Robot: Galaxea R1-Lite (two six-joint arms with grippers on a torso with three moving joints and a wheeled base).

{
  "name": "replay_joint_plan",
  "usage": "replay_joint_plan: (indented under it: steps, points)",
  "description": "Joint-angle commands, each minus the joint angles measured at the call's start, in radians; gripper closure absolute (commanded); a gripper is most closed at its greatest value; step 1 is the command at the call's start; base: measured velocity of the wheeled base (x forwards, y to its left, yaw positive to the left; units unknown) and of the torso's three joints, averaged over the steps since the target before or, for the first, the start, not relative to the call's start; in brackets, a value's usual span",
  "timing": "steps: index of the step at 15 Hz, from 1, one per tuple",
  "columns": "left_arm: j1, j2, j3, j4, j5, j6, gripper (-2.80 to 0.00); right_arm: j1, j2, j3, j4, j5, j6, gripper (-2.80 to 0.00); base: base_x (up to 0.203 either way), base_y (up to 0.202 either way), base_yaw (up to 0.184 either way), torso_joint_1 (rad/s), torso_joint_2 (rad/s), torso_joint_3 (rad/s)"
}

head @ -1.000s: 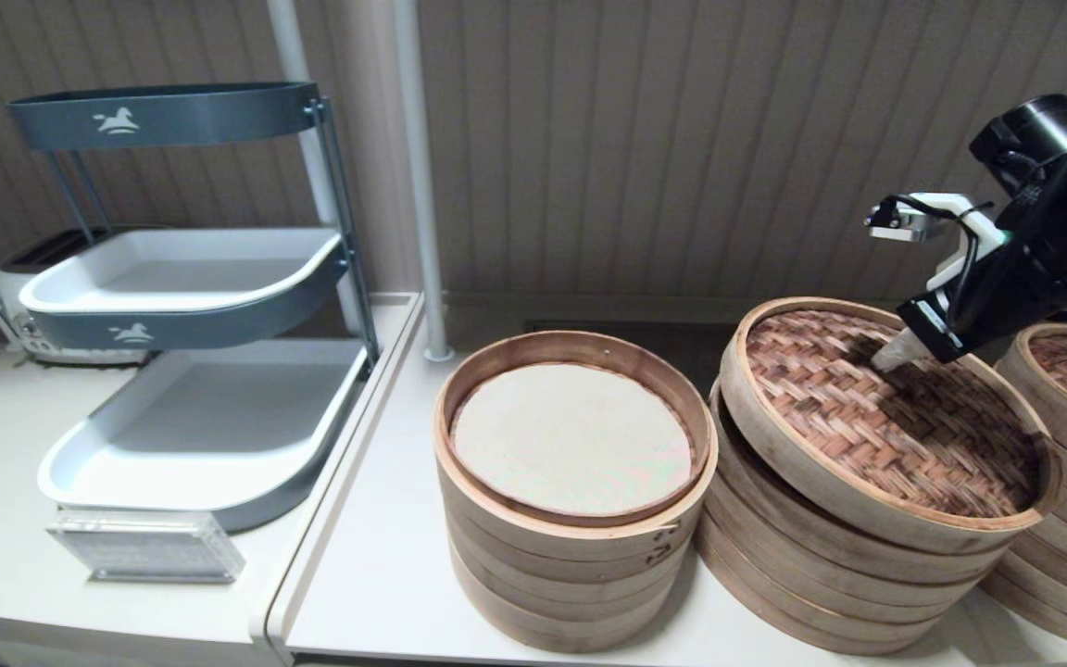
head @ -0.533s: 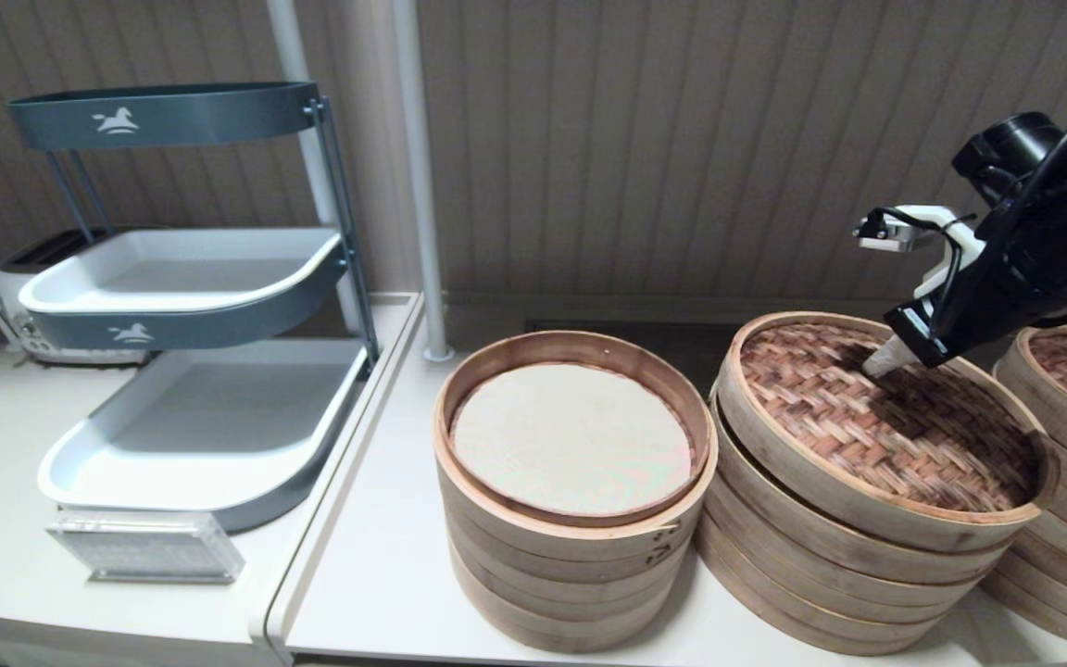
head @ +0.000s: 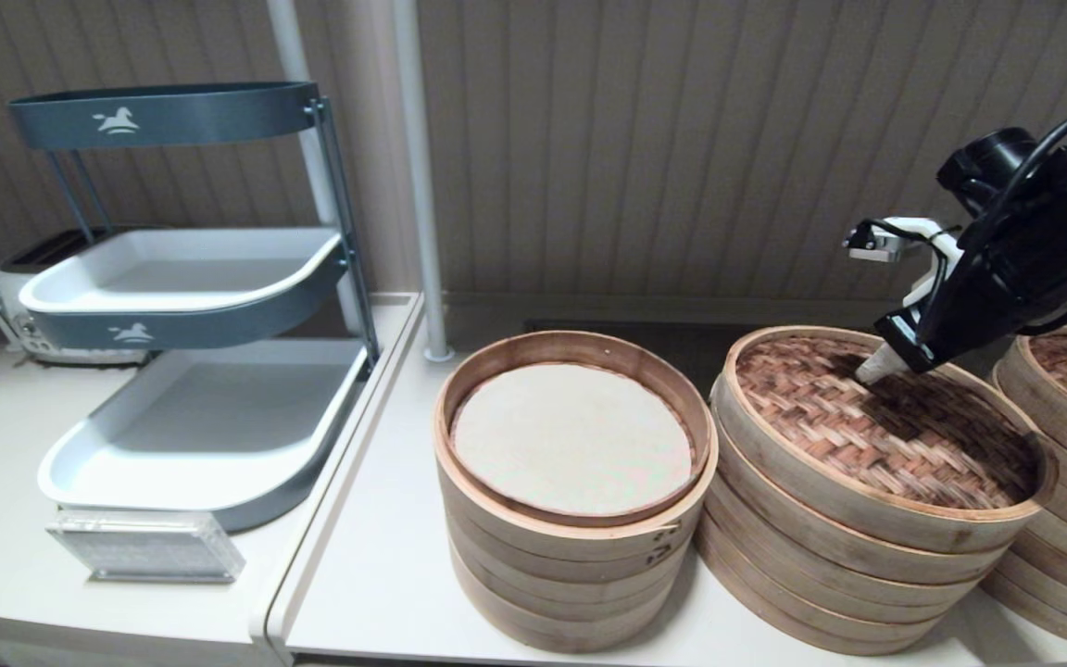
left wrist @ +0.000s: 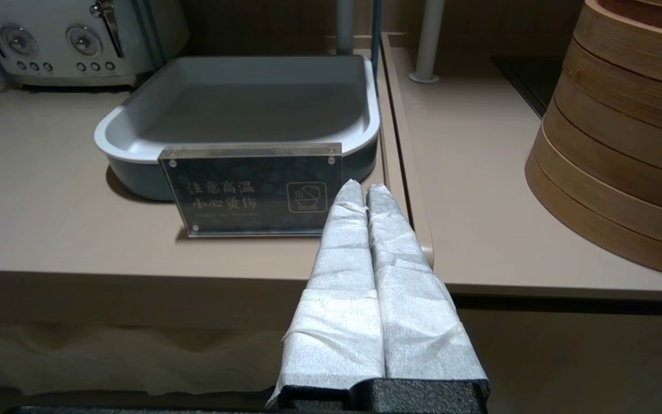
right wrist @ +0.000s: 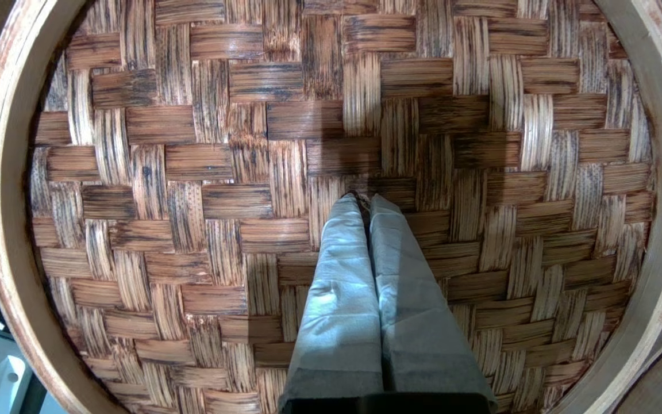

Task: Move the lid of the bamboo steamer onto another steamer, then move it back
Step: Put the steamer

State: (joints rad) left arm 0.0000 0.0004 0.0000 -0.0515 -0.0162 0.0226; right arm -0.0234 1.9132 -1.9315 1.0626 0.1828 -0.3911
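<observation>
The lid (head: pixel 876 435) lies on the wide steamer (head: pixel 821 574), right of the open steamer (head: pixel 571 565) on the tabletop (head: pixel 376 574). Right tool (head: pixel 870 368), clenched on the lid's centre loop. Left tool (left wrist: pixel 364 192), clenched and empty, parked near the sign (left wrist: pixel 250 190).

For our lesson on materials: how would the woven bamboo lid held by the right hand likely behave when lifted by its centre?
The lid is probably stiff: its weave sits in a solid wooden rim. It likely weighs little for its width, being thin strips. Held only at the centre by the shut right hand, it may tilt or swing, since the rim is far from the grip.
</observation>
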Motion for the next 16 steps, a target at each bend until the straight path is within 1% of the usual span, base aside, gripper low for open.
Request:
replay_joint_plan:
  steps: [1, 9, 10, 16]
  points:
    - [0.000, 0.000, 0.028, -0.001, -0.001, 0.000, 0.00, 0.002, 0.005, 0.002, 0.007, 0.001, -0.002, 0.00, 0.000, 0.000, 0.000, 0.000, 0.00, 0.000]
    - [0.000, 0.000, 0.028, -0.001, -0.001, 0.000, 0.00, 0.002, 0.004, 0.009, 0.003, 0.001, 0.003, 0.00, 0.000, 0.000, 0.000, 0.000, 0.00, 0.000]
    - [0.000, 0.000, 0.028, -0.001, 0.001, 0.000, 0.00, 0.002, 0.000, 0.008, 0.002, 0.001, 0.003, -2.80, 0.000, 0.000, 0.000, 0.000, 0.00, 0.000]
    - [0.000, 0.000, 0.028, -0.001, 0.001, 0.000, 0.00, 0.002, -0.027, 0.008, -0.004, 0.003, 0.006, -2.80, 0.000, 0.000, 0.000, 0.000, 0.00, 0.000]
